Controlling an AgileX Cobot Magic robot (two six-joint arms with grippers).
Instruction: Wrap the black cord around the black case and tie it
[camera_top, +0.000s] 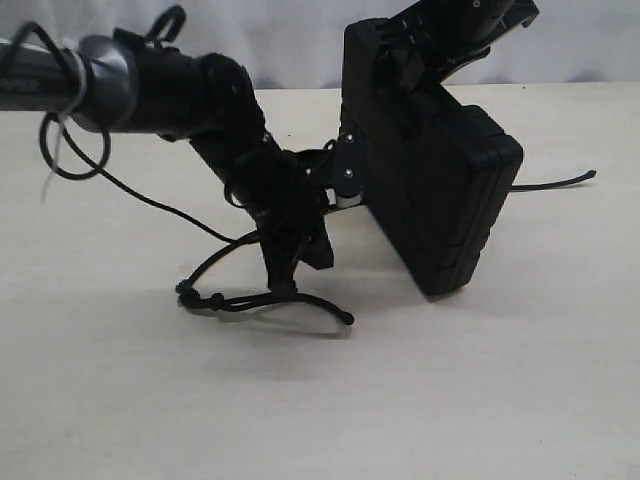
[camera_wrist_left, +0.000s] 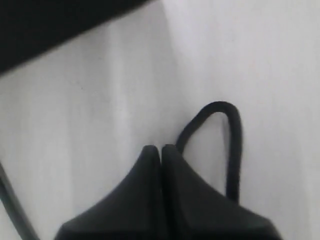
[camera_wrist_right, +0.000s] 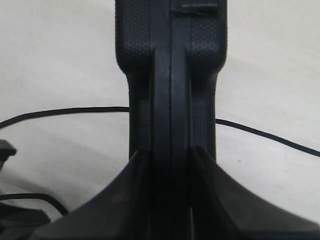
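The black case (camera_top: 440, 190) hangs tilted above the table, gripped at its upper end by my right gripper (camera_top: 405, 50). In the right wrist view the case (camera_wrist_right: 172, 75) shows edge-on between the fingers of the right gripper (camera_wrist_right: 171, 155). The black cord (camera_top: 300, 297) lies on the table left of the case, with a knotted bend at its left and a bent loop at its right. My left gripper (camera_top: 285, 283) points down onto it, shut. In the left wrist view a cord loop (camera_wrist_left: 235, 135) curls out beside the tips of the left gripper (camera_wrist_left: 161, 147). More cord (camera_wrist_right: 65, 111) runs under the case.
A stretch of cord (camera_top: 555, 181) trails out on the table to the right of the case. The left arm's own thin wiring (camera_top: 60, 150) dangles in a loop at the far left. The pale table (camera_top: 500, 400) spreads toward the front.
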